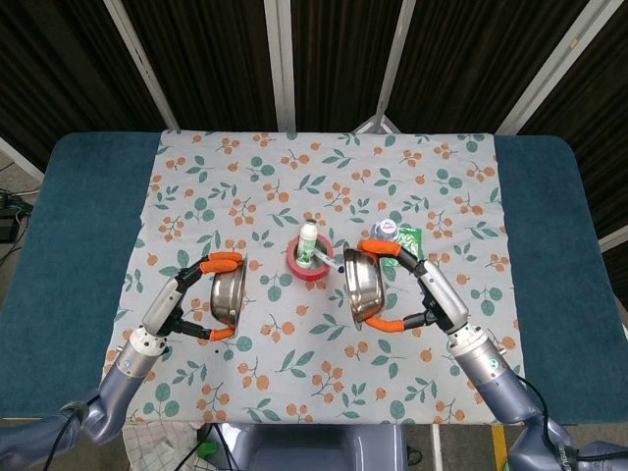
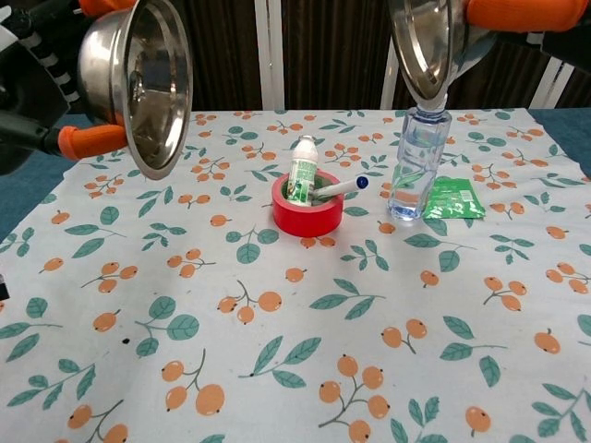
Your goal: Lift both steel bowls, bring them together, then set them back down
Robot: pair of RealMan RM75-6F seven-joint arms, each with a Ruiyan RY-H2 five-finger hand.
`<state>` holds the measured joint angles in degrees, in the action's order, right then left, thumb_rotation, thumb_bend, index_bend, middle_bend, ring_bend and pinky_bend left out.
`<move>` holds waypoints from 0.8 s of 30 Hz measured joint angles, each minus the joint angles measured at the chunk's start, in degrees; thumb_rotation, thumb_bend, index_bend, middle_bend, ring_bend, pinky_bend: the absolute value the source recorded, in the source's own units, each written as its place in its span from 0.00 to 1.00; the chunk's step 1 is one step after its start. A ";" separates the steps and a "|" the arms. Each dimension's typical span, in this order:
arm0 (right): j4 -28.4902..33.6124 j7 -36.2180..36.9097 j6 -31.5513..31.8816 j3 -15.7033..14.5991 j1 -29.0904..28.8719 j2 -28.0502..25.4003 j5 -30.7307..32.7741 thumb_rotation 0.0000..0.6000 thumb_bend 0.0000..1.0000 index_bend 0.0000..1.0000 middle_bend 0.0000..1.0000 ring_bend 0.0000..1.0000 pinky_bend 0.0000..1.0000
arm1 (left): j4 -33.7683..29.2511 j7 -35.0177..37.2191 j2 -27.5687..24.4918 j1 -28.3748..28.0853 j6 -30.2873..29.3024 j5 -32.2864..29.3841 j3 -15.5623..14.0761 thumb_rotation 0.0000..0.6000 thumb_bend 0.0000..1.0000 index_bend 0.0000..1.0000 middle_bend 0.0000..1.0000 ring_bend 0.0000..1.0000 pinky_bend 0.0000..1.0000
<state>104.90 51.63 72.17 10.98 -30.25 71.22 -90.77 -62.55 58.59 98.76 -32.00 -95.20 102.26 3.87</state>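
Two steel bowls hang above the flowered tablecloth [image 1: 245, 206], tipped on edge with their mouths facing each other. My left hand [image 1: 192, 299] grips the left steel bowl [image 1: 228, 292] [image 2: 138, 83] by its rim, orange fingertips above and below. Across the gap, my right hand [image 1: 412, 289] holds the right steel bowl [image 1: 359, 287] [image 2: 425, 41] the same way. The two bowls are apart, the red tape roll lying between and behind them. In the chest view the right bowl covers the cap of the water bottle.
A red tape roll [image 2: 307, 214] at the table's middle holds a small white-and-green bottle [image 2: 301, 173] and a pen [image 2: 340, 186]. A clear water bottle [image 2: 410, 166] and a green packet [image 2: 453, 197] stand right of it. The near half of the cloth is bare.
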 measured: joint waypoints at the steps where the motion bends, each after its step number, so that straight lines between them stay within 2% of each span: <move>1: 0.22 -0.47 0.01 -0.01 0.00 0.12 0.14 1.00 0.17 0.53 0.29 0.41 0.15 | 0.12 -0.09 0.36 -0.15 -0.19 0.07 0.08 1.00 0.07 0.30 0.27 0.20 0.31; 13: 1.58 -3.80 0.31 -0.29 0.11 4.03 2.47 1.00 0.17 0.54 0.29 0.41 0.15 | 0.65 -1.26 5.39 -2.02 -3.08 0.49 1.99 1.00 0.07 0.30 0.27 0.20 0.31; 24: 4.52 -8.34 -0.25 -0.86 0.00 6.42 3.39 1.00 0.17 0.54 0.29 0.41 0.15 | 4.02 -2.58 10.49 -3.90 -4.58 0.76 2.80 1.00 0.07 0.30 0.27 0.20 0.31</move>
<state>109.41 43.28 71.92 10.13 -30.25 77.64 -87.39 -58.53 56.01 109.25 -35.90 -99.77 103.02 6.67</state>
